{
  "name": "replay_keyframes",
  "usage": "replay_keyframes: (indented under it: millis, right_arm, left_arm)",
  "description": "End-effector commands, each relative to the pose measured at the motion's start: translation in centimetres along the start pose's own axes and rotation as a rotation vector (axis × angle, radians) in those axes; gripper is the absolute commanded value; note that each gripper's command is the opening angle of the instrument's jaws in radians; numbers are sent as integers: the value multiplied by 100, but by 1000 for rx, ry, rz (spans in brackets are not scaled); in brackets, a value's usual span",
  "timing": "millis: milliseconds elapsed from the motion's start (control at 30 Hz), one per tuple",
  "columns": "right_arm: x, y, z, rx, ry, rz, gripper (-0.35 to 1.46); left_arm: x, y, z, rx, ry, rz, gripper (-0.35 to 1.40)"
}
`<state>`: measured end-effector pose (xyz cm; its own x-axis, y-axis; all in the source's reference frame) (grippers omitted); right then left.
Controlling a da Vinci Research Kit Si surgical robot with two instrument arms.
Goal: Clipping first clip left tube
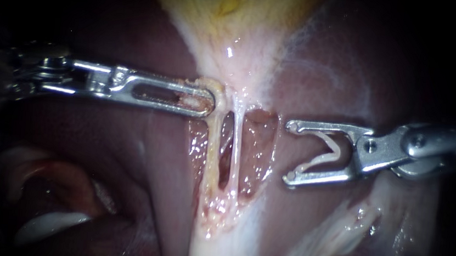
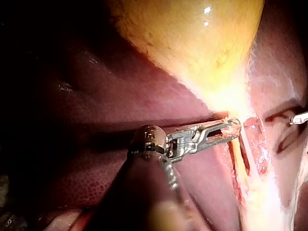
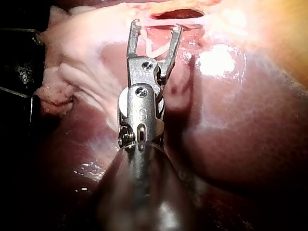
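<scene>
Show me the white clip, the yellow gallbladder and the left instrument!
clip (image 1: 336, 153): endoscope view, on its white bend.
gallbladder (image 1: 238, 13): endoscope view, on its yellow wall.
left instrument (image 1: 210, 102): endoscope view, at the tips of its jaws.

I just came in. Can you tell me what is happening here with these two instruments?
The left instrument grips pale tissue just under the gallbladder. From there two thin tubes run down over the liver. The right instrument carries a white clip, spread wide. It stands beside the tubes and is not yet around either one.
</scene>
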<state>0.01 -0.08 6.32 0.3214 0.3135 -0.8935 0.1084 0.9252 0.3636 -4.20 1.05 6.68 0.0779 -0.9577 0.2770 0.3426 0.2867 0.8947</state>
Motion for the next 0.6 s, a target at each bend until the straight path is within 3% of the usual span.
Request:
replay_keyframes:
  millis: [33,267,600]
  right_arm:
    - [0,0,0,0,0,0,50]
    - [0,0,1,-1,0,0,50]
    - [0,0,3,2,0,-1,50]
  left_arm:
    - [0,0,-1,0,0,0,-35]
    - [-5,-8,-11,4,4,-5,-35]
    - [-19,-37,-54,-4,2,-15,-35]
